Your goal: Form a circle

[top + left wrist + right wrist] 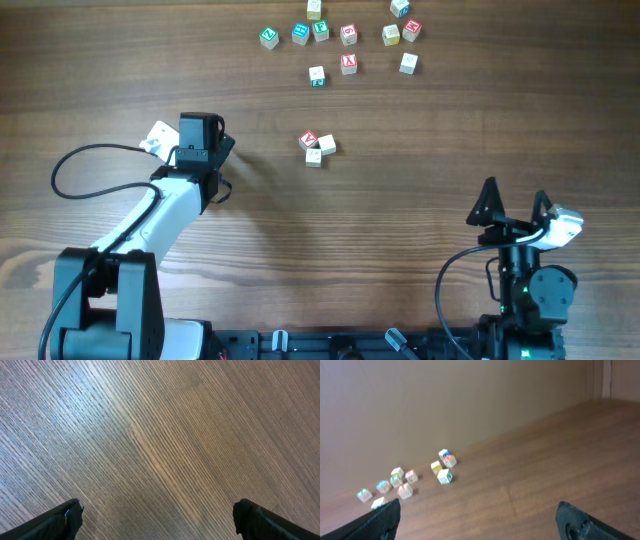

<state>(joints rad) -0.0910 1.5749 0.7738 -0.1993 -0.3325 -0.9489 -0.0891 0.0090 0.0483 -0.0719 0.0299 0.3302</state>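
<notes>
Cube cluster [317, 147]: three cubes sitting touching, mid-table [400, 240], near scattered cubes [348, 35]. Left tool [157, 514]: hanging apart, empty. Right tool [515, 193]: standing apart, empty.

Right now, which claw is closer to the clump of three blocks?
Left. The left gripper stands left of the three-cube cluster; the right gripper is farther, diagonally off to its right.

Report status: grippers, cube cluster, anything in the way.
Left gripper open, empty. Right gripper open, empty. Three-cube cluster apart from both, no circle formed. Nothing between it and either gripper.
</notes>
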